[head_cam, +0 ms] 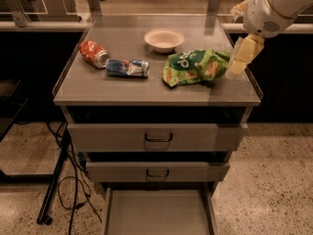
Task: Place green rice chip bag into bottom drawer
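My gripper (240, 58), whether open or closed I cannot tell, hangs just beside the right end of the green rice chip bag (193, 67). The bag lies on the cabinet top (122, 89), long axis running leftward from me. The bottom drawer (156, 214) stands open below.

On the flat grey metal cabinet top (122, 89), the crinkled green rice chip bag (193, 67) lies right of centre, and the pale two-finger gripper (240, 58) is just beside its right end, over the top's right rim. A white round bowl (164, 39) sits behind the bag. A crushed blue can (128, 68) lies left of the bag, and a crushed orange-red can (94, 53) further left and farther back. Under the top come two grey drawer fronts (156, 137), one above the other, with the grey tray-like bottom drawer (156, 214) lowest, pulled out toward the near side
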Robot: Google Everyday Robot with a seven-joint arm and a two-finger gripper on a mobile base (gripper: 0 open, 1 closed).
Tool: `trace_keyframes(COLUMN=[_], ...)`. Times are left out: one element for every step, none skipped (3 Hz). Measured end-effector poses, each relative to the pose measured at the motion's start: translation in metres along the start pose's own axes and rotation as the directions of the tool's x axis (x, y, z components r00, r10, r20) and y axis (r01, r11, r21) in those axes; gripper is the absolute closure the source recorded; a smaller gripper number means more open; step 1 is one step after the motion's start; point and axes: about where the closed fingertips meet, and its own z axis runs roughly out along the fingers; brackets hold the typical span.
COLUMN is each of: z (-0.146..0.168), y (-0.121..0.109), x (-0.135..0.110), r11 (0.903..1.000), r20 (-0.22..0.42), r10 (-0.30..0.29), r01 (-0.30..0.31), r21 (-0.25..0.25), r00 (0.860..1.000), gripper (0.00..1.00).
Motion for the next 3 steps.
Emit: trace_keyframes(z=[0.003, 0.01, 0.043], y=[0.0, 0.002, 0.004], x=[-0.003, -0.011, -0.025], r11=[1.0, 0.9994, 0.9965], r20=[0.005, 0.018, 0.039], r10=[-0.007, -0.03, -0.057], r01=[0.007, 0.031, 0.059], r21=[-0.002, -0.013, -0.059], r00=[1.0, 0.999, 0.998], gripper=[0.0, 0.0, 0.0])
